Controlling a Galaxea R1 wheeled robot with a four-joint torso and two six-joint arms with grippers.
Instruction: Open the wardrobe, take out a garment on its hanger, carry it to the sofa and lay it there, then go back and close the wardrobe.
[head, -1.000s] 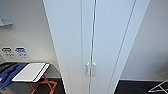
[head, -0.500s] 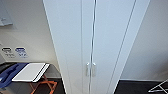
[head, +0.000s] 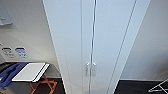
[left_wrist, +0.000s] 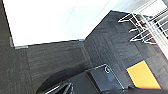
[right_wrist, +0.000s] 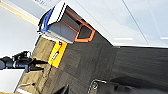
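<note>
The wardrobe (head: 100, 37) stands straight ahead of me in the head view, tall and white, with both doors shut. Two small white handles (head: 90, 69) sit side by side at the doors' meeting edges, low in that view. The shut doors hide the garment and its hanger. The wardrobe's foot (left_wrist: 47, 22) meets the dark carpet in the left wrist view, and its white side (right_wrist: 120, 20) appears in the right wrist view. Dark parts of my left gripper (left_wrist: 62, 88) and right gripper (right_wrist: 66, 90) are in the air, well above the floor, apart from the wardrobe.
A white-topped folding table with orange legs (head: 31, 72) stands left of the wardrobe, a blue object (head: 7, 75) beside it. A white wire rack (head: 158, 87) stands on the carpet to the right. An orange floor tile (left_wrist: 142, 76) lies near my base.
</note>
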